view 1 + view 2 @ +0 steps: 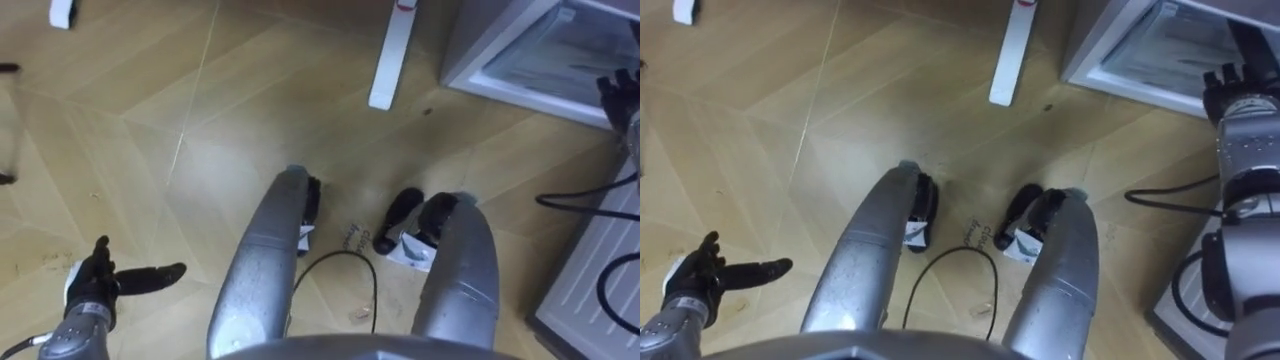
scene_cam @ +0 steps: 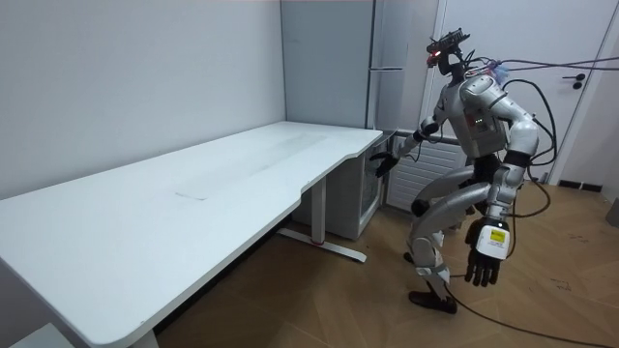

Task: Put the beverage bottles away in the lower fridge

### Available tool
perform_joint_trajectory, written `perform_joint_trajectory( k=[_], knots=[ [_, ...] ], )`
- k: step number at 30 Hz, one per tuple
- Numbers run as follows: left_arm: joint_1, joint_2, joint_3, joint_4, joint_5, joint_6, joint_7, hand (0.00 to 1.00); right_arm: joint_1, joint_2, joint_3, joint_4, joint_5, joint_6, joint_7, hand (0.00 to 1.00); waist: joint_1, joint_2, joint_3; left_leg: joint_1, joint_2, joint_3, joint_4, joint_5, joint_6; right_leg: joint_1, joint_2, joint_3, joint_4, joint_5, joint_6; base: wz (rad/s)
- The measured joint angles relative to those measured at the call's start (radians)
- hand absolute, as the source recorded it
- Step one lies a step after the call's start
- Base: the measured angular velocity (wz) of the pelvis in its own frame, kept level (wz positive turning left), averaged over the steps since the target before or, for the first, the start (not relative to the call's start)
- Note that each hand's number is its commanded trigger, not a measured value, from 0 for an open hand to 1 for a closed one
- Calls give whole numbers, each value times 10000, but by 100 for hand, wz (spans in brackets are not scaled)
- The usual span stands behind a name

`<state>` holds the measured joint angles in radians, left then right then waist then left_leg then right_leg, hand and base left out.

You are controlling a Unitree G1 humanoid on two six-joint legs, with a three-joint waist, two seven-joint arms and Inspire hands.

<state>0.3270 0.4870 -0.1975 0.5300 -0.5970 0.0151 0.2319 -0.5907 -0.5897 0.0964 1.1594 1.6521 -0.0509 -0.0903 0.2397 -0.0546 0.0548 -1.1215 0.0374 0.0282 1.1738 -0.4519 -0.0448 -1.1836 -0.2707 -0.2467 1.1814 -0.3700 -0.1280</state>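
Pale herringbone wood floor (image 1: 150,130) runs under the whole scene. The room view takes in a long white desk with a curved front edge (image 2: 193,193) against a grey wall. It also shows a tall pale grey fridge cabinet (image 2: 401,34) in the corner in front of the robot. The robot stands with its knees bent just past the desk's far end, facing the corner.

The low fridge with a grey frame (image 2: 372,203) is the lower compartment of the tall cabinet, by the desk's far end. From the room view it shows as a narrow upright box. The eye views look down on it from above, in their upper right corner (image 1: 520,50). Its front faces the robot, and its lower front edge runs aslant from upper left down to the right. I cannot tell whether the door is ajar.

A white desk foot (image 1: 395,55) lies on the floor left of the fridge.

The right hand (image 1: 1237,85) is stretched forward at the fridge's front, and I cannot tell how its fingers are set. The left hand (image 1: 95,285) hangs low at the robot's side, empty, with straight fingers and a raised thumb.
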Motion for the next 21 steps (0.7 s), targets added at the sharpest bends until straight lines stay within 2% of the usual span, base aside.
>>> perform_joint_trajectory(
  k=[2, 5, 9, 12, 14, 16, 21],
  knots=[
    [0, -2, -1, -11, 18, 13, 0, 0, 0, 0, 6, -1, -9, -11, 0, 0, 47, 5, 2, -15, 13, -46, -11, 36, -56, 25, -93, -142, 17, -38, -71, 4],
    [98, -1, 71, -87, -4, 9, 0, 0, -1, -4, 0, -1, -4, -46, -2, 0, 188, 39, 10, 18, 5, -115, -59, 68, -104, 176, -496, -613, 8, -98, -177, 0],
    [483, -3, 164, -287, -125, 9, 0, 0, -1, -35, -5, -2, 15, -160, -84, 0, 358, 59, -1, 38, 1, -138, -106, 112, -170, 242, -722, -866, 10, -130, -226, -1],
    [766, -22, 214, -376, -256, 13, 0, 0, -1, -67, 0, -70, 73, -160, -248, 0, 433, 94, -22, 73, 3, -198, -132, 130, -203, 350, -871, -1073, 15, -190, -131, 2],
    [770, -50, 352, -360, -270, 9, -55, 0, -2, -69, 3, -68, 118, -127, -377, 0, 461, 100, -24, 76, -48, -355, -185, 166, -271, 522, -1120, -1429, 13, -302, -26, 13],
    [772, -61, 359, -359, -208, 9, -72, 0, -1, -70, 1, -68, 115, -124, -409, 0, 468, 100, -24, 74, -155, -470, -216, 195, -318, 583, -1229, -1582, 13, -322, -45, 11],
    [769, -84, 382, -226, -192, -15, -88, 0, -1, -129, -6, -68, 114, -130, -427, 0, 523, 100, -25, 84, -239, -478, -398, 325, -317, 690, -1606, -1898, -1, -413, -5, 10]
  ],
)
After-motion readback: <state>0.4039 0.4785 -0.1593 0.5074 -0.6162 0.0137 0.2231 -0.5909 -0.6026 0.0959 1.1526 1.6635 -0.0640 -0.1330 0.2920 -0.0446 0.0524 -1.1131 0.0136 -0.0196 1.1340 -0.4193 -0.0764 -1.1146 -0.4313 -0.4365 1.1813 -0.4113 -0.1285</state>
